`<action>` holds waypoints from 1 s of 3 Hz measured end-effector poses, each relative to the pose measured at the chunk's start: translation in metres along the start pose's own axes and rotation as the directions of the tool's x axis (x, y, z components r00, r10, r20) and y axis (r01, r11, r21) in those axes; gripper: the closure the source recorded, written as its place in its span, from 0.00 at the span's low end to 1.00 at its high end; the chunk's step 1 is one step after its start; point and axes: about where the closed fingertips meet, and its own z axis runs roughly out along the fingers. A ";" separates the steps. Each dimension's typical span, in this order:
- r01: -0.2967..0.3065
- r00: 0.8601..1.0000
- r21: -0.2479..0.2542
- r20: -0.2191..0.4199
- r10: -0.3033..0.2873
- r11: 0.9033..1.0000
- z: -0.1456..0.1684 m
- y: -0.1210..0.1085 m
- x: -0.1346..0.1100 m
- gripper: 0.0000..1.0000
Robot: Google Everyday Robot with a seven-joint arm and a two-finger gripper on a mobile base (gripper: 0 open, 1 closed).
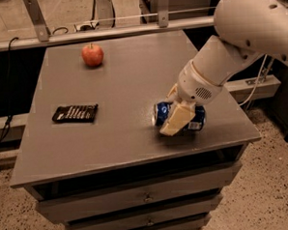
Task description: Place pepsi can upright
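Grey table (pixel 112 152) with drawers (pixel 147 198) under its near edge, on speckled floor. Pepsi can (pixel 197 118) lies on its side near the table's near right corner, long axis running roughly left to right, silver end facing left, blue body showing on either side of the finger crossing it. White arm (pixel 237 49) comes in from the upper right and slopes down to the can. Gripper (pixel 170 113) sits right at the can, straddling it: one cream finger (pixel 178 119) lies across the can's near face with its tip down at the tabletop, the other shows just behind the can on the far side. The fingers are drawn in against the can's two sides, narrow enough to have it held between them; nothing else is in the grasp. Can not upright; it looks to rest on or just at the table surface, cannot tell which. Red apple (pixel 92 55) stands well apart at the far left of the table. Dark flat packet (pixel 75 113) lies at the left side, midway between far and near edges, well apart from the can. A metal rail (pixel 106 34) runs along beyond the table's far edge.
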 end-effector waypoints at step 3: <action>0.016 0.735 -0.050 0.678 0.022 0.999 -0.048 -0.048 -0.034 1.00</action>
